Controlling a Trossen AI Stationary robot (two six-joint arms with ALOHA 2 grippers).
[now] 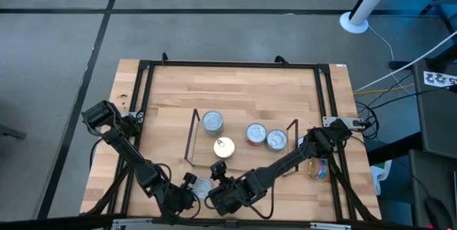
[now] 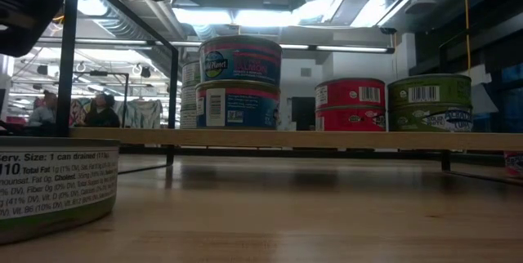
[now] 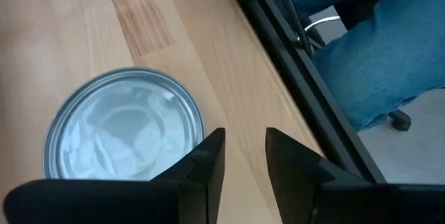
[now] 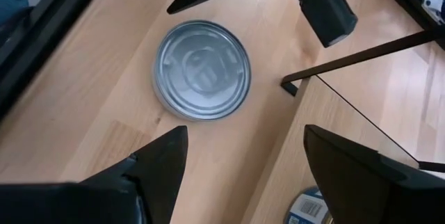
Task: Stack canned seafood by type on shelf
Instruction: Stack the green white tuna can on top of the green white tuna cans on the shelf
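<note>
**Last loose tin awaits pickup at the table's front edge**

Nearest the front edge, a silver-topped tin (image 1: 203, 186) sits on the tabletop (image 1: 243, 87) between both grippers, untouched. The left gripper (image 1: 187, 196), at the tin's 8 o'clock, has its fingers nearly together and empty; the right gripper (image 1: 218, 191), at its 4 o'clock, is spread wide and empty (the left is better placed to grasp, I judge). Next: straddle the tin, close, lift. Farther back, at 12 o'clock, the shelf (image 1: 239, 160) holds four stacks, including a gold-topped tin (image 1: 224, 147).

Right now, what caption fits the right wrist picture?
Open right pincer hovering over a silver tin beside the shelf.
</note>
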